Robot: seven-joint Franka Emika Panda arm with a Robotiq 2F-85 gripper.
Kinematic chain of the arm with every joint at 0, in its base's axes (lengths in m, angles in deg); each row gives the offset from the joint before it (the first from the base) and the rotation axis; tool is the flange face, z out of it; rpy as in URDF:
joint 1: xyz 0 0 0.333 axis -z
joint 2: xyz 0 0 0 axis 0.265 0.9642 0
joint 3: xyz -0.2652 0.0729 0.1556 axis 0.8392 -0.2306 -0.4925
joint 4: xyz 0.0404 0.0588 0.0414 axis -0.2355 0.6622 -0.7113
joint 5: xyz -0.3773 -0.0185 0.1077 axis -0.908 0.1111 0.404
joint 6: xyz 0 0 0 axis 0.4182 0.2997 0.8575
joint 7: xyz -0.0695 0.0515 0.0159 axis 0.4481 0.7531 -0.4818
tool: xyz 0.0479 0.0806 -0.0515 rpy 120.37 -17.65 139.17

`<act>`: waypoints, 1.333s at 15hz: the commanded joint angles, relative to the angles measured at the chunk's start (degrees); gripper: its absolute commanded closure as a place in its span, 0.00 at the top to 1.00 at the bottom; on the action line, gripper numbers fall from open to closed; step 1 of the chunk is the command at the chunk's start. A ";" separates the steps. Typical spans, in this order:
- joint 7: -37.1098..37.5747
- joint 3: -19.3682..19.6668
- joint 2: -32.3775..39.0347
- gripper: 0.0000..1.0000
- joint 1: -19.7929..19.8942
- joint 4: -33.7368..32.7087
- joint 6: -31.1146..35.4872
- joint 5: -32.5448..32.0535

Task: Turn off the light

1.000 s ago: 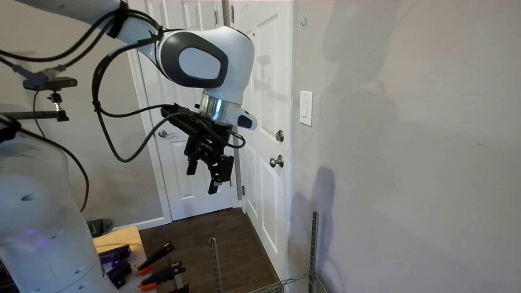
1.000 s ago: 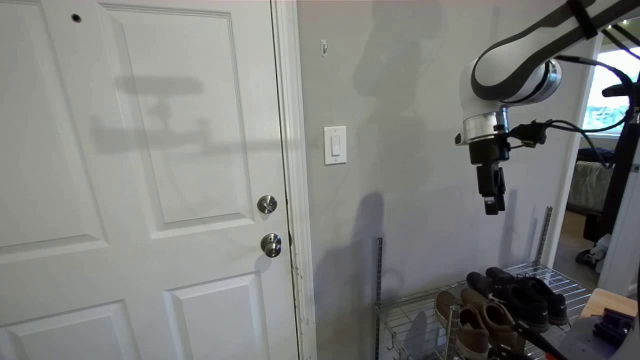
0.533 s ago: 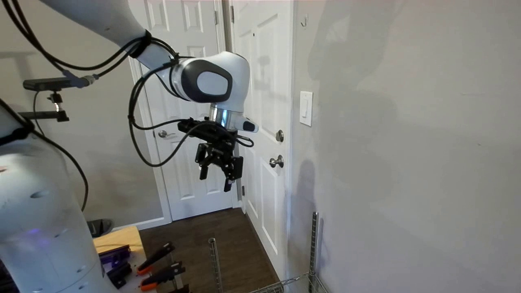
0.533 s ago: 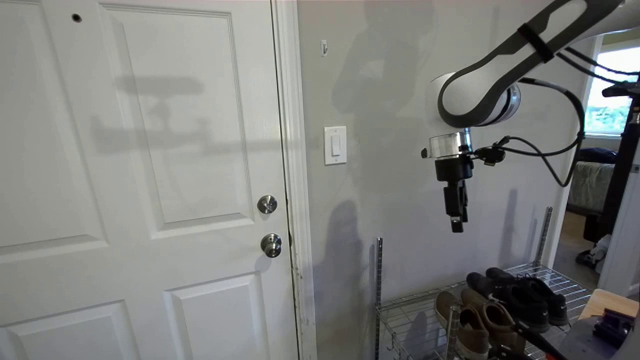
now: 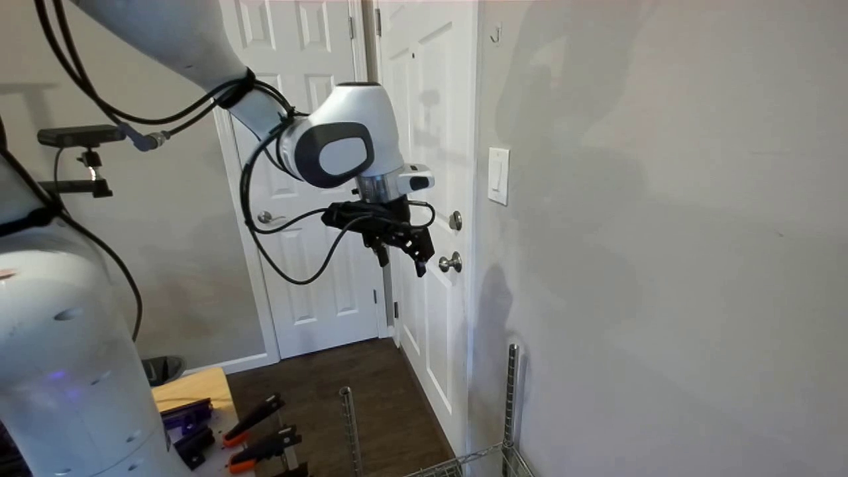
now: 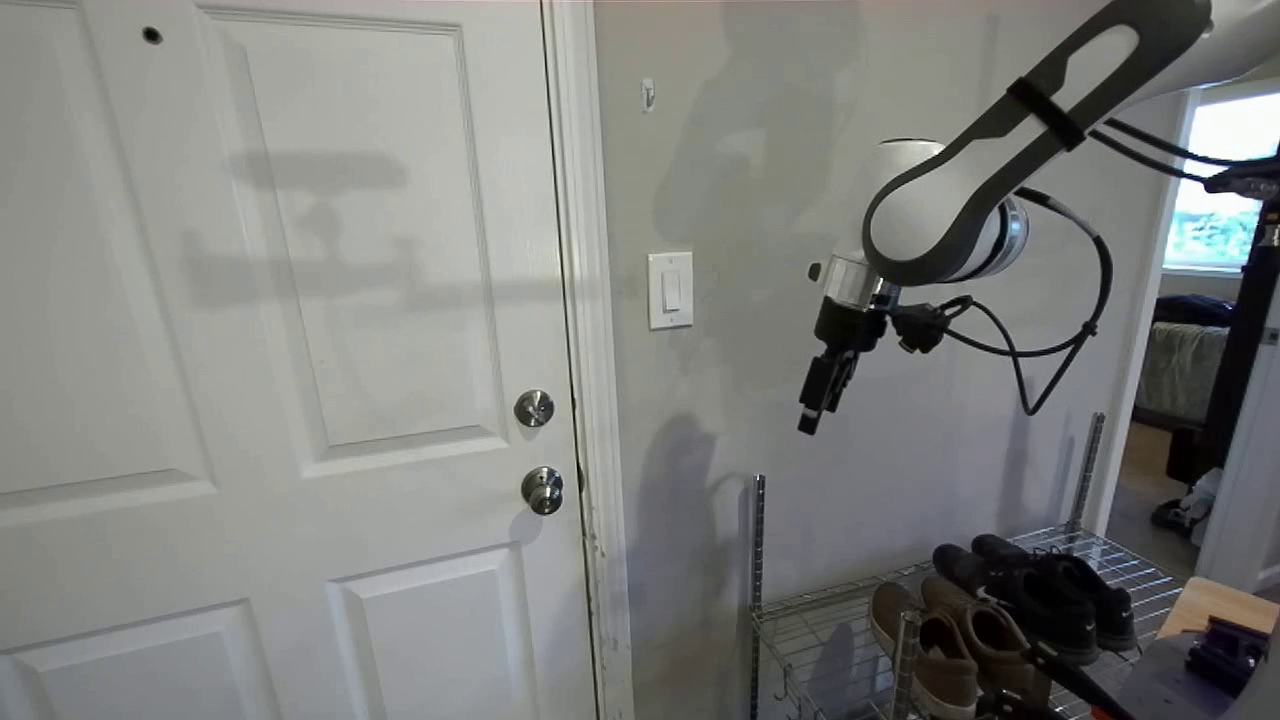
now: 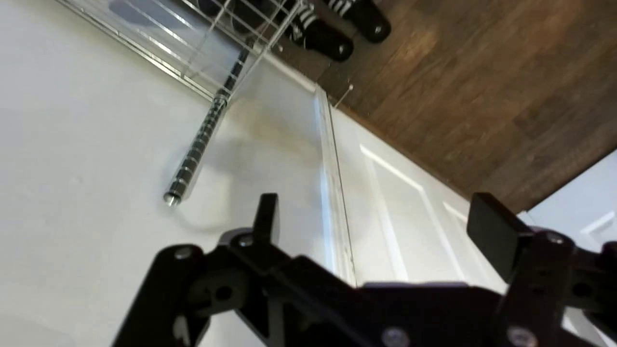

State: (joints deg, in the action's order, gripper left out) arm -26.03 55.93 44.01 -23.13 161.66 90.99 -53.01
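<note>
Swung across and tipped up, the gripper (image 7: pixel 377 217) now slants with its fingertips towards the door (image 6: pixel 285 365); half a second ago it hung nearly straight down, farther from the white rocker light switch (image 6: pixel 671 291). That switch sits on the wall (image 5: pixel 662 265), just beside the door frame (image 6: pixel 595 350), untouched. I have the jaws wide apart, with nothing between them. In both exterior views the fingertips show lower than the switch and well clear of it, and my wrist view doesn't show it at all. So depth is my main worry: if I misjudge it, I could jam a finger hard into the wall. Spread like this, one finger might miss the rocker or the pair might straddle it; bringing them together first would give me a single blunt tip. Coming in low, I could clip the chrome shelf post (image 7: pixel 197 144) or the round door knob (image 6: pixel 542 491), and the slack cable loop (image 5: pixel 246 192) might snag on either as the wrist turns.
</note>
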 commanded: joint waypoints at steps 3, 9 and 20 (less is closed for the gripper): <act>0.18 0.03 -0.05 1.00 -0.09 -0.02 0.34 -0.02; 0.18 0.03 -0.05 1.00 -0.09 -0.02 0.33 -0.03; 0.35 -0.62 12.74 1.00 -13.68 -0.83 46.66 9.80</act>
State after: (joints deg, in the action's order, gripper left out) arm -27.24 55.90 53.08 -34.85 161.41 126.44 -45.15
